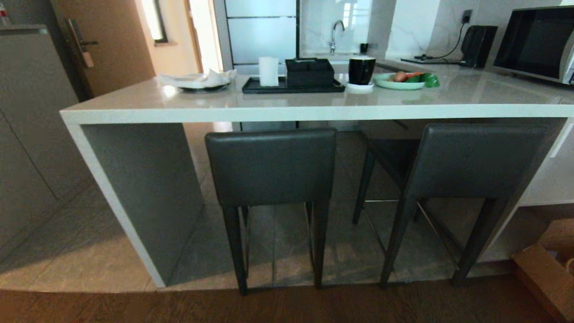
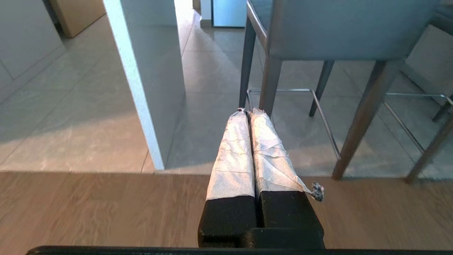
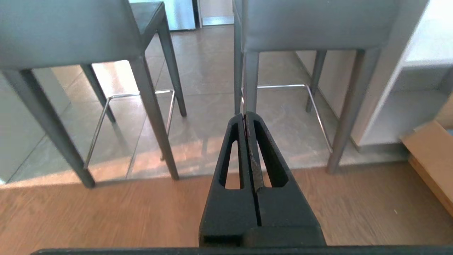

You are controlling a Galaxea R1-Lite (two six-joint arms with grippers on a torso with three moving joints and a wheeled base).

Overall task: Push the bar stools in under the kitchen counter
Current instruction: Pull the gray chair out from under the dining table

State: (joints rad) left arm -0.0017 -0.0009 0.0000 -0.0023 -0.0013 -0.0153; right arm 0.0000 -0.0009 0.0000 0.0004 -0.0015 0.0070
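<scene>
Two dark grey bar stools stand at the kitchen counter (image 1: 287, 112), backrests towards me. The left stool (image 1: 271, 163) faces the counter squarely, its backrest just outside the counter's front edge. The right stool (image 1: 471, 161) is turned at an angle, its seat partly beneath the slab. Neither arm shows in the head view. My left gripper (image 2: 249, 111) is shut and empty, its tape-wrapped fingers (image 2: 233, 152) low over the wood floor, short of the left stool (image 2: 336, 32). My right gripper (image 3: 245, 115) is shut and empty, short of the right stool's left legs.
The counter's end panel (image 1: 143, 193) stands left of the stools, white shelves (image 3: 417, 88) to their right. A cardboard box (image 1: 547, 273) lies on the floor at the right. On the slab sit a black tray (image 1: 293, 87), a mug (image 1: 361, 69), a green plate (image 1: 399, 83) and a microwave (image 1: 538, 42).
</scene>
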